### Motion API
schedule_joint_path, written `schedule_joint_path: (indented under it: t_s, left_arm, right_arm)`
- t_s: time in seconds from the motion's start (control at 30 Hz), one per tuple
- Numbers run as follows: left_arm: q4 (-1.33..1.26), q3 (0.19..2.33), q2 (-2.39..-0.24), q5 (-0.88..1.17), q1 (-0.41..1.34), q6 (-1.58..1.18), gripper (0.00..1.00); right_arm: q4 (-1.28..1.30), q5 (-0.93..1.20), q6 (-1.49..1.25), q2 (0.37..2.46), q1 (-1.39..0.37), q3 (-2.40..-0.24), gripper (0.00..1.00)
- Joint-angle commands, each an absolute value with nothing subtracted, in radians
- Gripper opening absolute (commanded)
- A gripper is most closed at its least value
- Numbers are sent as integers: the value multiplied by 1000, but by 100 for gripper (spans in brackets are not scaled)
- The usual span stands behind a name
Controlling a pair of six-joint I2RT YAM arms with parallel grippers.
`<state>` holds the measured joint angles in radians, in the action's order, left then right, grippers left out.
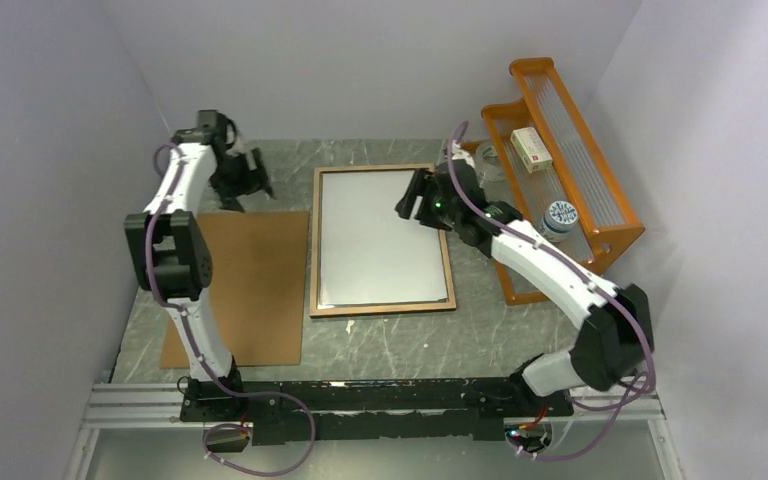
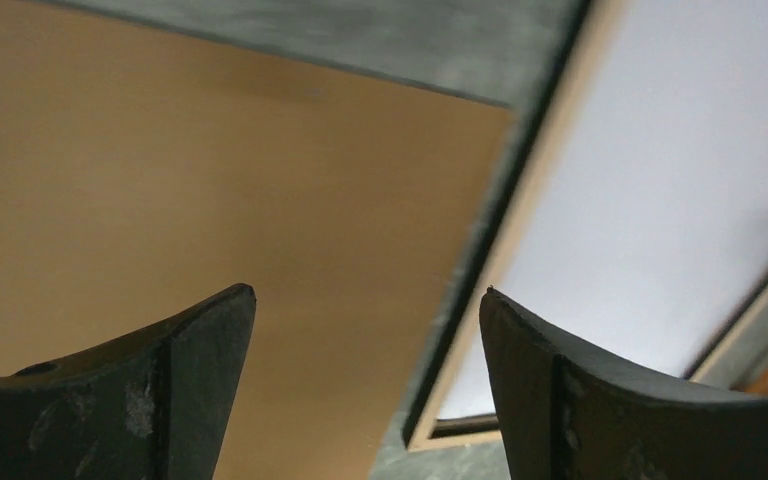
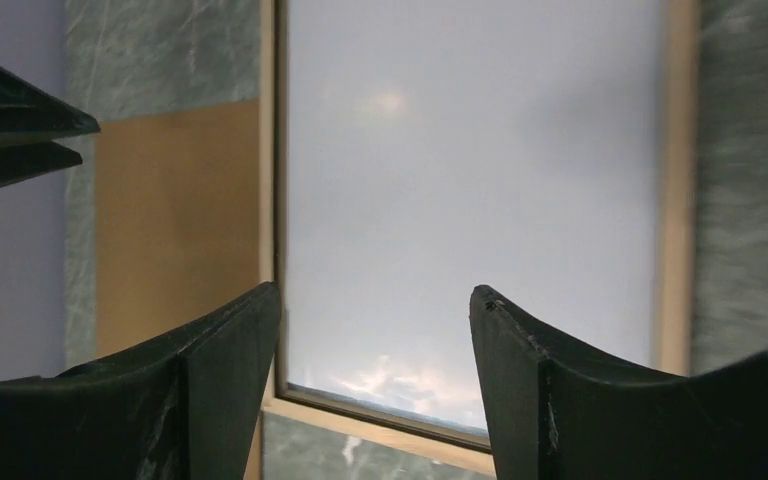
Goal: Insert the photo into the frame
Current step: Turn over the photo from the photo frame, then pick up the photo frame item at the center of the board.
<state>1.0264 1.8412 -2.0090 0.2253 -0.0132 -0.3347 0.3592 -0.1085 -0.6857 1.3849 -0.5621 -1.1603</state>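
Note:
The frame (image 1: 380, 308) lies flat at the table's middle with its light-brown wood back up. The photo (image 1: 375, 240) lies inside it, plain white back up, filling the opening. My right gripper (image 1: 412, 205) hovers open and empty over the frame's far right part. In the right wrist view the photo (image 3: 470, 180) and the frame's border (image 3: 675, 200) show between and beyond the open gripper (image 3: 375, 300). My left gripper (image 1: 245, 190) is open and empty at the far left, above the table beside the frame's far left corner. Its wrist view shows the photo (image 2: 660, 200) and the frame's edge (image 2: 505, 270) past the gripper (image 2: 368, 300).
A solid brown backing board (image 1: 245, 290) lies flat left of the frame, also in the left wrist view (image 2: 210, 200) and the right wrist view (image 3: 175, 230). An orange rack (image 1: 560, 160) at the right holds a white box (image 1: 531, 148) and a round container (image 1: 560, 218).

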Motion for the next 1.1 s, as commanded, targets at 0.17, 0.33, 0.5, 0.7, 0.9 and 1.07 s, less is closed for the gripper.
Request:
schedule_joint_path:
  t_s: [0.17,0.33,0.5,0.7,0.9,1.07]
  left_arm:
    - [799,1602,-1865,105,-317,-358,91]
    - [815,1550,-1893,-45,-367,-329,94]
    - [801,1470,-1916,-3,-463,-379,94]
    - [778,1441,-1934,46,-486,-389,94]
    - [743,1390,-1949,74,-490,-378,94]
    - [712,1372,-1971,199,-490,-345,94]
  right_arm:
    - [350,-18,-852,1707,-786,-1478,71]
    - [432,-36,-955,1898,-866,-1671,67]
    - [546,-73,-992,2069,-909,-1845,64]
    - [601,-59,-993,2204,-954,-1976,63]
    - [620,-21,-1013,2287,-965,-2012,63]
    - [645,-5,-1022,2341,-968,-2056,63]
